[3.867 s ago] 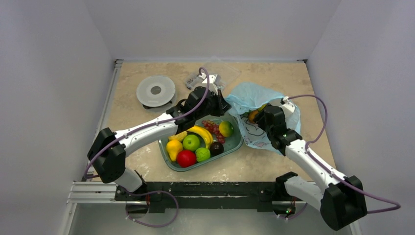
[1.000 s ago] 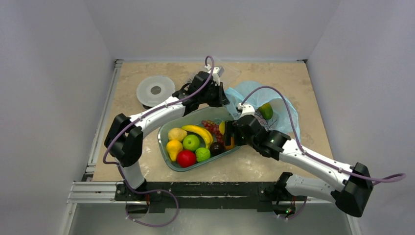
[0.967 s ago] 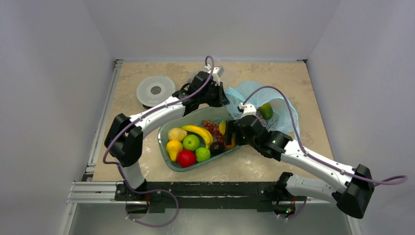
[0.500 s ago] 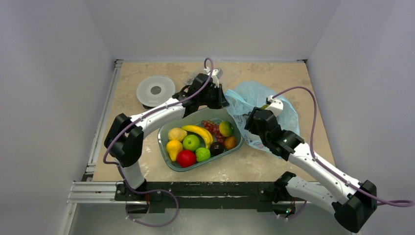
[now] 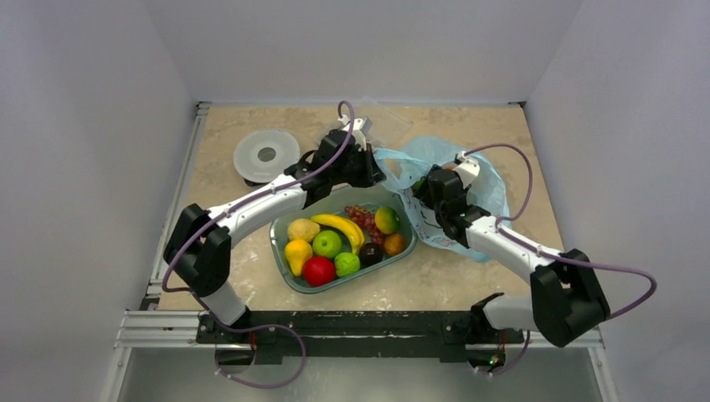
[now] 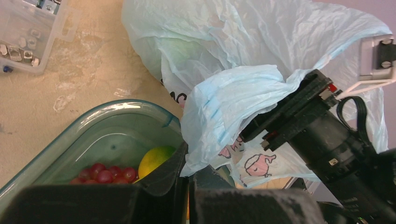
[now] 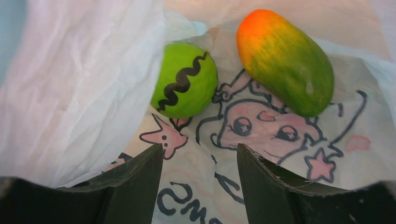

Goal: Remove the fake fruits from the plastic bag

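One counter bears the bag; a tub stands beside the bag. The left pincer is clenched on the bag's rim. The right pincer, released, hovers inside the bag over the mango and green fruit. The orange lies outside the bag, in the tub.

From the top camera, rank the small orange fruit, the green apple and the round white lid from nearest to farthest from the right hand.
1. small orange fruit, at the right end of the tub, nearest the right hand.
2. green apple, mid-tub.
3. round white lid, far left on the table.
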{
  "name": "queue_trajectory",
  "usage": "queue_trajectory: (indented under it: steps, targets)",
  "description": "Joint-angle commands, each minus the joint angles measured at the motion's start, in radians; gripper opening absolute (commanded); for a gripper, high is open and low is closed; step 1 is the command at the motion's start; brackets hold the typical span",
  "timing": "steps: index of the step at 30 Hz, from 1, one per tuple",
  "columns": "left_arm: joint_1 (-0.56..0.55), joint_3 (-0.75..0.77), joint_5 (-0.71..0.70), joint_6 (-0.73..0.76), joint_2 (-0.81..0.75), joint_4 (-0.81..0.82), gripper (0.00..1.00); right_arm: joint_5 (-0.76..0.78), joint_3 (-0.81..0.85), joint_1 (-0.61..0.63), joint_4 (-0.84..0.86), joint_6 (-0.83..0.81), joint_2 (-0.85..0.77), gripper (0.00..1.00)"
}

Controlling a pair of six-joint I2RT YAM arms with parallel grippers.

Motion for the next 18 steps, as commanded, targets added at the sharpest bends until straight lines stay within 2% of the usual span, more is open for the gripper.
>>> queue_trajectory:
  steps: [1, 7, 13, 18]
  targets:
    - [0.003, -0.009, -0.022, 0.015, -0.044, 0.059, 0.0, -0.039, 0.004, -0.02, 0.234, -0.017, 0.066, 0.6]
    - [-0.001, -0.012, 0.004, -0.002, -0.035, 0.072, 0.0, -0.045, 0.031, -0.044, 0.349, -0.014, 0.192, 0.69]
    - [-0.005, -0.016, 0.014, -0.001, -0.034, 0.068, 0.0, -0.064, 0.055, -0.07, 0.441, -0.003, 0.305, 0.83]
    - [-0.01, -0.01, 0.028, -0.002, -0.029, 0.063, 0.0, -0.099, 0.084, -0.087, 0.508, 0.003, 0.388, 0.88]
